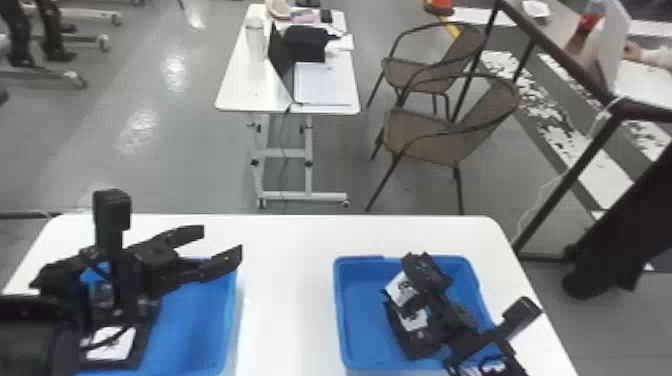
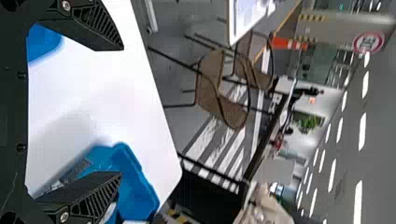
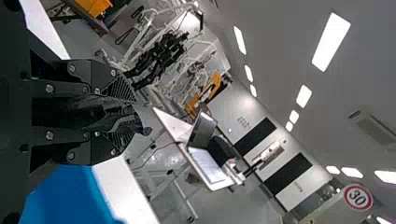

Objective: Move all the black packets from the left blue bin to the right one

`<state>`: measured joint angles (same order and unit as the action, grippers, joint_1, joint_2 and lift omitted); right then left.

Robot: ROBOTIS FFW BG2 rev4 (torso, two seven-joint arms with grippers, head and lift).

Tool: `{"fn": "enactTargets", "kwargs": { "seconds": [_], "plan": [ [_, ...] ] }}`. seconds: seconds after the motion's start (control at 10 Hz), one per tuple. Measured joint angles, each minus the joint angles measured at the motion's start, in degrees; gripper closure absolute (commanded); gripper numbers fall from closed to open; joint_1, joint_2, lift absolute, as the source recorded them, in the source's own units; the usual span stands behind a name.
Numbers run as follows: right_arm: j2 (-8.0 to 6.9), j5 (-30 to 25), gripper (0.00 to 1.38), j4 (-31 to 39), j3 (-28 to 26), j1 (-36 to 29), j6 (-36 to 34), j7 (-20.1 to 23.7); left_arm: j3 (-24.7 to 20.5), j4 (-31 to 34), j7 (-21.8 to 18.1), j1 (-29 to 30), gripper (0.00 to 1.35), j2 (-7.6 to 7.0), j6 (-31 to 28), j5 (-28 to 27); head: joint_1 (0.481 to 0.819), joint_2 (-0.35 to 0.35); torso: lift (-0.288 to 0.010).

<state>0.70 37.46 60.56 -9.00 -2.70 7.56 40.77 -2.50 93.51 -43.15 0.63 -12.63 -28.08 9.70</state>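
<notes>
Staging for drop: right claw (image 3: pixel 132 116) clamps black packet (image 3: pixel 105 116) over right blue bin (image 1: pixel 362 310), presumably for release inside | left claw (image 1: pixel 221 241) spread above left blue bin (image 1: pixel 200 310) | labelled packet (image 1: pixel 112 344) there

Beyond the white surface (image 1: pixel 290 250) spreads a glossy gray floor (image 1: pixel 165 165), with gray and white bands past its right side. Behind its far edge stands a white wheeled table (image 1: pixel 247 92) bearing an open laptop (image 1: pixel 282 55); two brown chairs (image 1: pixel 442 135) sit beyond the surface's right part. Farther from it are a pale wall (image 3: pixel 250 109) with dark panels (image 3: pixel 254 136) and, overhead, bright ceiling lights (image 3: pixel 330 42).
</notes>
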Motion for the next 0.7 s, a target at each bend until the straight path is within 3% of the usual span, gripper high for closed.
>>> {"fn": "enactTargets", "kwargs": {
  "seconds": [0.1, 0.2, 0.3, 0.5, 0.7],
  "plan": [
    [0.0, -0.05, 0.08, -2.61, -0.85, 0.0, 0.69, 0.0, -4.81, 2.84, 0.45, 3.12, 0.18, -0.11, -0.23, 0.07, 0.695, -0.022, 0.0],
    [0.0, -0.17, 0.06, -3.77, -1.36, -0.04, 3.23, -0.51, -8.61, 4.43, 0.54, 5.22, 0.35, 0.14, -0.12, -0.3, 0.695, 0.005, 0.0],
    [0.0, 0.45, 0.15, -3.25, -1.67, -0.4, 5.99, -1.54, -11.29, 5.01, 0.6, 6.49, 0.42, 0.67, -0.42, -1.39, 0.695, 0.012, 0.0],
    [0.0, 2.98, 0.21, 1.62, -1.79, -1.92, 7.59, -2.13, -15.42, 5.13, 0.62, 7.46, 0.49, 2.53, -4.2, -6.09, 0.695, 0.033, 0.0],
    [0.0, 3.9, 0.21, 7.25, -1.33, -3.82, 6.06, -2.02, -18.39, 2.87, 1.27, 6.74, 0.45, 3.84, -7.99, -12.28, 0.695, 0.086, 0.0]
  ]
}}
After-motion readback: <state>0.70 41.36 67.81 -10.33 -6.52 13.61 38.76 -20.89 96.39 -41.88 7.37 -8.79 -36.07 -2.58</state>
